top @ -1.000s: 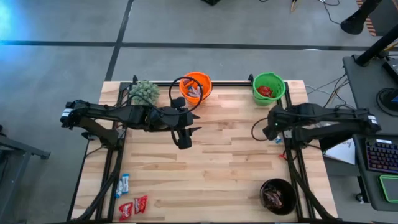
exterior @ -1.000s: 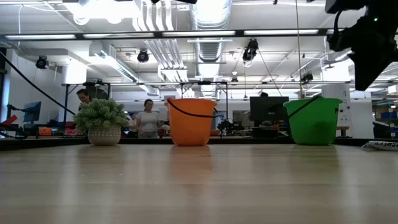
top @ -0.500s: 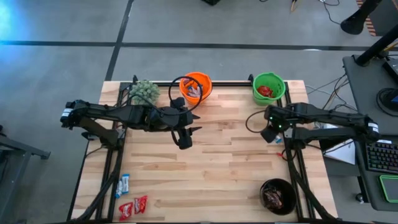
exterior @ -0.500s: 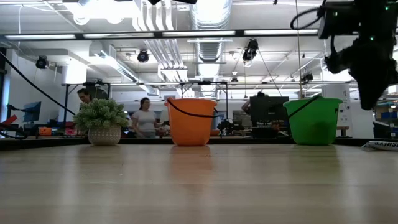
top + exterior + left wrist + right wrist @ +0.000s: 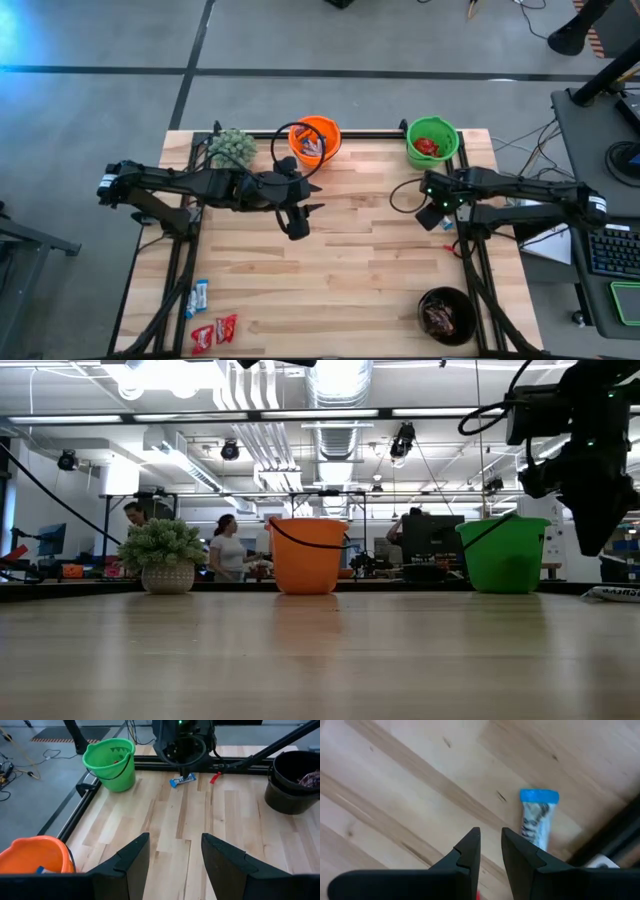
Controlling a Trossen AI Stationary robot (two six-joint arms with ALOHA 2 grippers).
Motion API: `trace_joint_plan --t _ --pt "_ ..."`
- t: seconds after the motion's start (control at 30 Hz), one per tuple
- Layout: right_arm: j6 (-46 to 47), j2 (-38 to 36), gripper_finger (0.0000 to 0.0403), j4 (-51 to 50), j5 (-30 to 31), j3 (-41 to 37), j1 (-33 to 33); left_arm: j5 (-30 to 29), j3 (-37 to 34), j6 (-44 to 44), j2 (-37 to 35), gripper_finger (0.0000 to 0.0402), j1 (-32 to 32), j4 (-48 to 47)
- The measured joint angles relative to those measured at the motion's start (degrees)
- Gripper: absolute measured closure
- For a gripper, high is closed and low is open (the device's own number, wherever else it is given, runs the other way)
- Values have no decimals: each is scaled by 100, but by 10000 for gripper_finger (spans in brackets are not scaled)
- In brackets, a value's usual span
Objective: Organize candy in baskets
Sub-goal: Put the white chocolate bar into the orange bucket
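We've got two baskets along the tabletop's far edge, a third basket at the near right corner, and loose candy at the near left.

High view: overhead, straight down, whole bench in frame. Low view: at bench-top height, level across the planks toward the room; it shares the orange basket and green basket with the overhead. Left wrist view: looks along the bench past its own fingers (green basket again visible). Right wrist view: very close, facing down on planks and a blue-and-white candy.
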Motion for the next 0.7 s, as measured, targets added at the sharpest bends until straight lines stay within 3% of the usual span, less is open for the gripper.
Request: trace_joint_plan --t 0.3,0.53,0.7 --pt "707 768 335 489 61 66 -147 2 0 -12 0 239 0 2" --pt "650 1468 335 489 217 66 -369 3 1 -12 0 239 -13 2" --pt "467 1561 335 443 260 84 -367 184 0 -11 0 239 -22 -2"
